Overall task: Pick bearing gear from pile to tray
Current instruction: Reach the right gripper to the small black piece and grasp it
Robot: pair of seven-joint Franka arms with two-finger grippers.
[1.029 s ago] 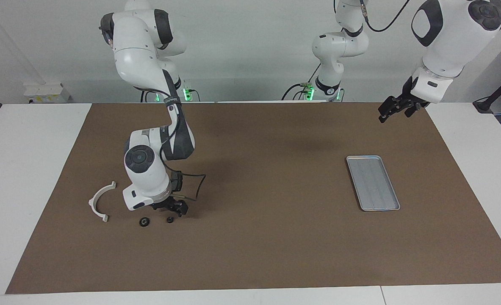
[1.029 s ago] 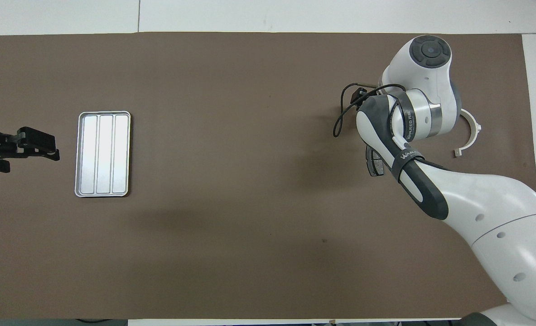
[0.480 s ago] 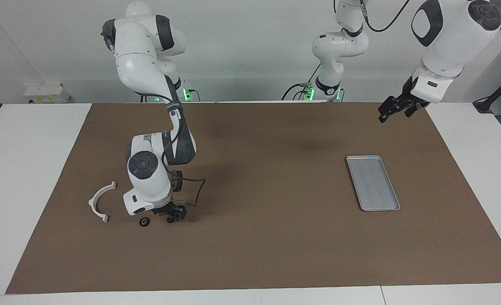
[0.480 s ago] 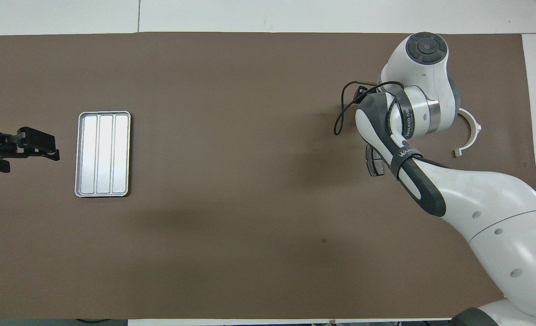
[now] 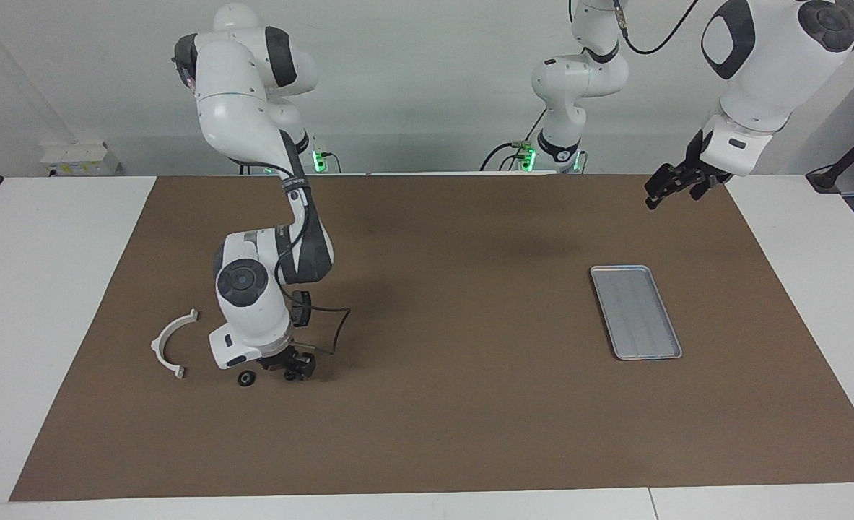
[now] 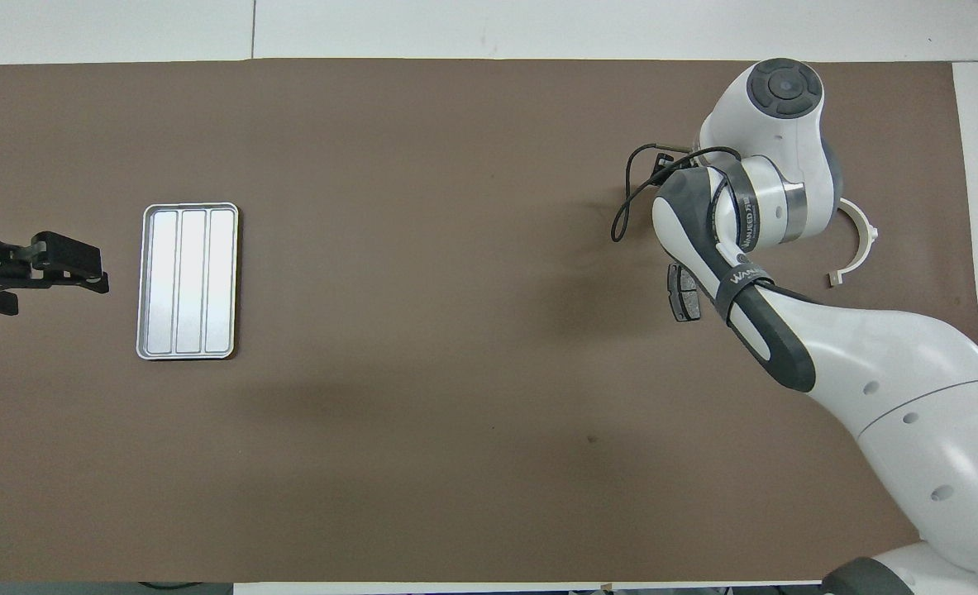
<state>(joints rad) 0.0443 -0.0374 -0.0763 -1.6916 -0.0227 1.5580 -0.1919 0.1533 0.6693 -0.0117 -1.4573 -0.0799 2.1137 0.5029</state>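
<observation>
While left gripper waits, fingers apart, empty: one tray, one bracket; right gripper's fingers unclear.

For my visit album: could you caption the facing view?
Right gripper down at small black rings beside a white bracket; left gripper waits above the tray.

The right hand sits low on the counter over a small black ring — another ring and the white bracket lie beside it. The left hand waits open, raised near the tray.
</observation>
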